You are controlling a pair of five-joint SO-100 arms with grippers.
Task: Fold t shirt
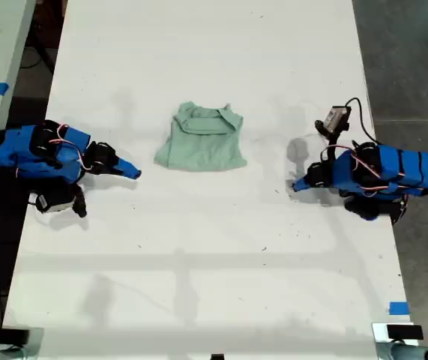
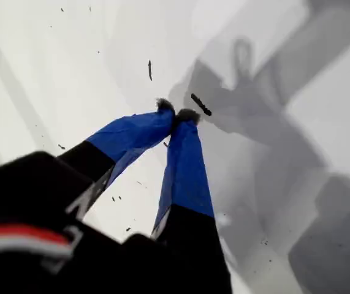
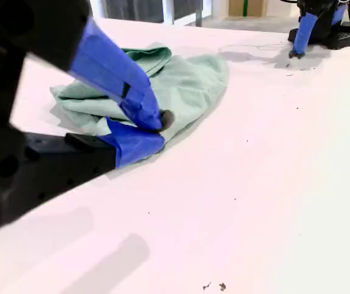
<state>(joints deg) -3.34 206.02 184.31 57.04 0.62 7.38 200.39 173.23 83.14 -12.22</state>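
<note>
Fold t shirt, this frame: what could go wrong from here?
1. The t shirt lies bunched in layers; a pinch may catch only the top layer and undo the fold.
2. My first gripper and my second gripper both look shut and off the cloth; approaching closed would shove it.

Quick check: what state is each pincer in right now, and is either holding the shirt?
My first gripper: closed, holding nothing.
My second gripper: closed, empty, in front of the t shirt, not gripping it.
</note>
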